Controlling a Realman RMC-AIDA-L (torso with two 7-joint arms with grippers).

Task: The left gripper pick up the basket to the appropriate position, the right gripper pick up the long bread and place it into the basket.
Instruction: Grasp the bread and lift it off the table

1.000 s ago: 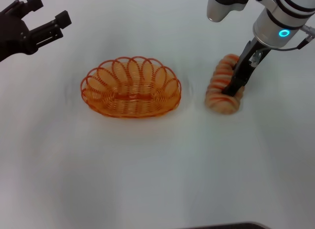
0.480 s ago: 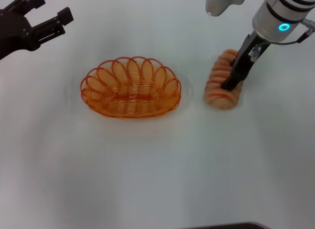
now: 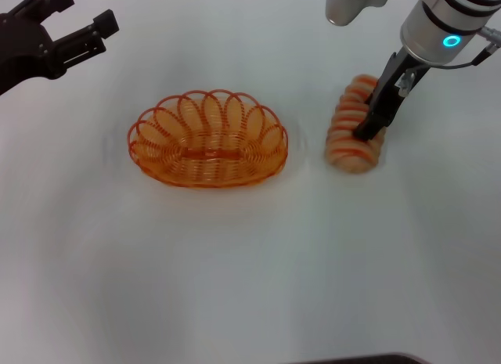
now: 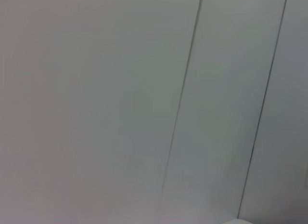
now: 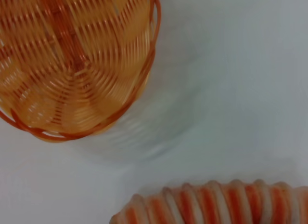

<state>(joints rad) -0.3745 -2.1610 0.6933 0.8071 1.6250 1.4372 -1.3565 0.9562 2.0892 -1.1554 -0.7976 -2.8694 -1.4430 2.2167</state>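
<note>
The orange wire basket [image 3: 207,141] sits empty on the white table, left of centre; the right wrist view shows one end of it [image 5: 72,65]. The long bread [image 3: 352,137], pale tan with orange stripes, is to its right, end-on to me. It also shows in the right wrist view [image 5: 211,204]. My right gripper [image 3: 368,129] comes down from the upper right and is closing on the bread's middle. My left gripper [image 3: 82,13] is open and empty at the far left, well away from the basket. The left wrist view shows none of these things.
The white table [image 3: 250,278] stretches wide in front of the basket and the bread. The left wrist view shows only a pale panelled surface [image 4: 120,113] with thin dark seams.
My right gripper has risen a little and drawn back, and the bread has shifted slightly away from me with it. My left gripper has stayed where it was. The basket has not moved.
</note>
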